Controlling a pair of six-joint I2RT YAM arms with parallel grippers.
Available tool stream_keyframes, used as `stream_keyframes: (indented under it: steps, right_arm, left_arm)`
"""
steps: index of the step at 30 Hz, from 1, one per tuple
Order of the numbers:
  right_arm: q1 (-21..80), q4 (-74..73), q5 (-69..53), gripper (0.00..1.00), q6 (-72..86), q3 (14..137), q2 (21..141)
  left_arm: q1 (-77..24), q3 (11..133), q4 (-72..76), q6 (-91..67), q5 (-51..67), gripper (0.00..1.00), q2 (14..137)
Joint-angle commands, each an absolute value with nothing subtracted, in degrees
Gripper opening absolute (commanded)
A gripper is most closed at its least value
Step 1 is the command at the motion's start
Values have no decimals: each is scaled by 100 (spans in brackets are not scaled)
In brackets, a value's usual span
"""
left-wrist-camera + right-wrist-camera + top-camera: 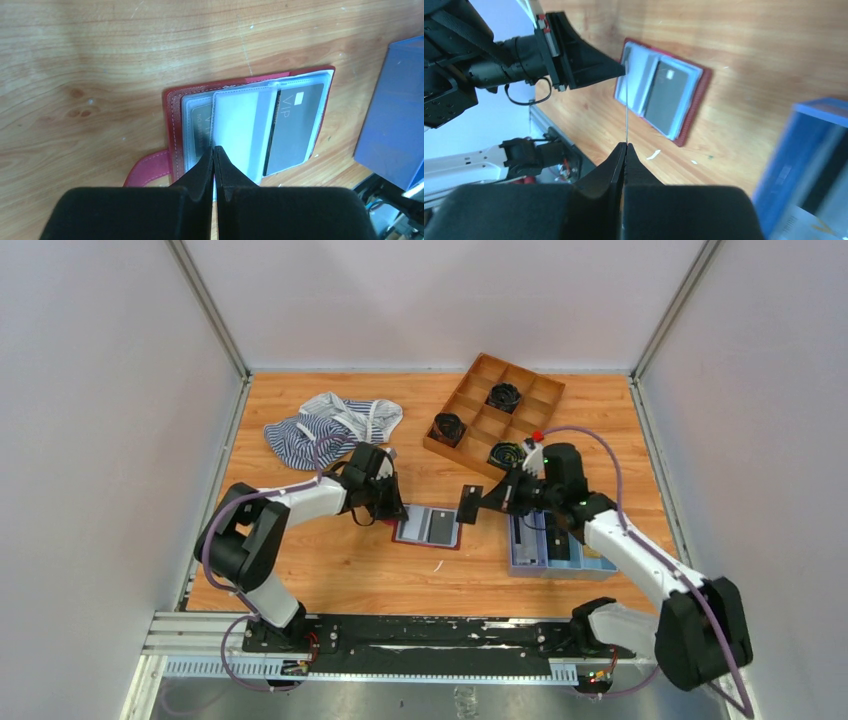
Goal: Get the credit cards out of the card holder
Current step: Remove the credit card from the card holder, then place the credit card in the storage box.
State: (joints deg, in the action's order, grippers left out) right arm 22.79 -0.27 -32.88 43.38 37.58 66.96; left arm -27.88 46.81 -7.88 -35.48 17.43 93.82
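Left wrist: left hand (214, 149) pinches maroon card holder's (173, 120) glossy sleeve (240, 130); right hand (625, 146) clamps thin card (470, 503).

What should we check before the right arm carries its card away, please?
1. Grip: the right gripper is shut on the held card: ok.
2. Clearance: the held card is outside the card holder, beside it in the top view: ok.
3. Anchor: the left gripper pinches the clear sleeve: ok.
4. Holder emptied: not ok, the VIP card sits in its pocket.
5. Room in the blue tray: cannot tell.
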Motion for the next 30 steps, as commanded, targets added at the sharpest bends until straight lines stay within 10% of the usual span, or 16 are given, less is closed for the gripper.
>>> stream_keyframes:
  steps: [1, 30]
  right_arm:
    - [1536, -1908, -3086, 0, 3379, 4100, 5876]
    - [176, -4874, -360, 0, 1875, 4982, 4997]
  left_arm:
    - [-2751, 4863, -1378, -3227, 1381, 0, 9271]
    - [-2751, 5246, -1254, -3095, 1604, 0, 9881]
